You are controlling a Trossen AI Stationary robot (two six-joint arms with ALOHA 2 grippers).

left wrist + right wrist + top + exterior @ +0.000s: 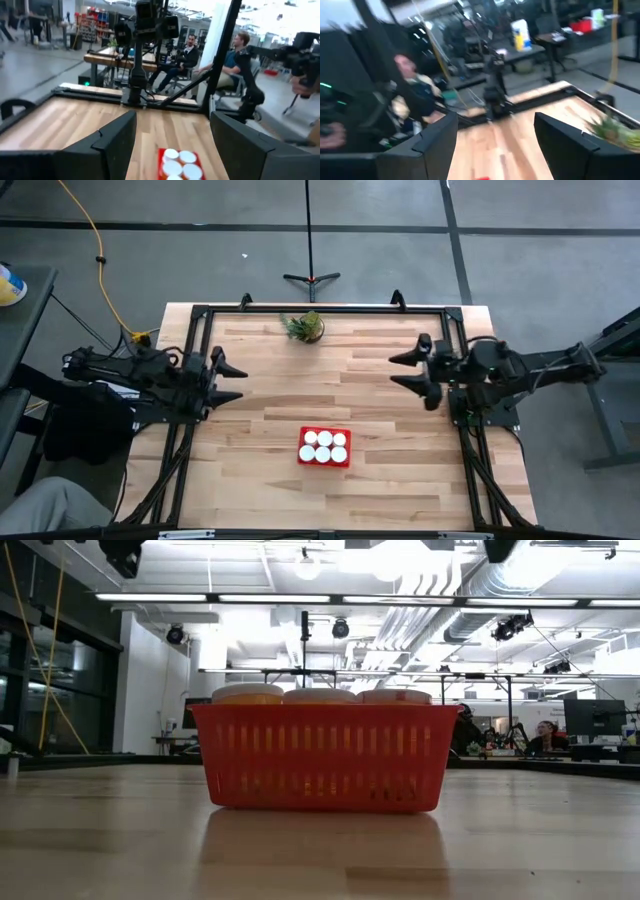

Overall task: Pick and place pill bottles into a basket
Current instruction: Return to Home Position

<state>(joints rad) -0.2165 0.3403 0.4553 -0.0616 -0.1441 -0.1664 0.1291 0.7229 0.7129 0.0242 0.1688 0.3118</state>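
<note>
Left gripper (242, 383) gapes; red basket (325, 464) holds six white-capped bottles (325, 438).

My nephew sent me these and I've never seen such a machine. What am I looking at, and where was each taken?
It is a robot: two dark arms at a wooden table. One picture looks straight down, one sits at tabletop height, two ride on the arms' wrists. A red basket holds six white-capped pill bottles; a small potted plant stands near one edge. The left tool and right tool are open, holding nothing, off to each side.
</note>
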